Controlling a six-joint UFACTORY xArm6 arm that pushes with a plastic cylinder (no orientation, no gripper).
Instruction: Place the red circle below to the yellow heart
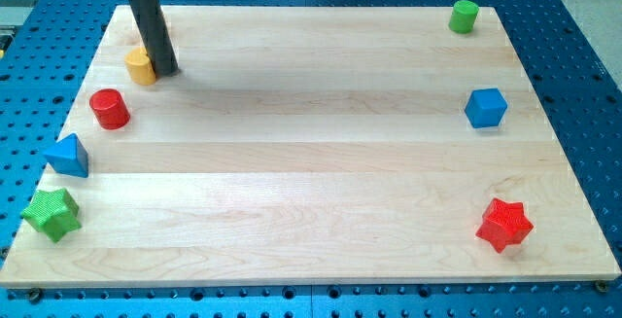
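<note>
Near edge, view's bottom: green star [51, 213] at left corner, red star [504, 225] at right.
Left side, farther up: blue triangle [68, 155], then red circle [110, 109], short upright cylinder, matte, top face flat.
Right side: blue cube [485, 108]; green cylinder [465, 16] at far corner.
Yellow heart [141, 66]: just up-right of red circle, partly hidden by rod.
My tip [164, 69]: touching heart's right side, no jaws, nothing gripped.
Progress: circle already sits roughly below heart, slightly left; likely small nudge left or done.
Board: wooden table [311, 182].
</note>
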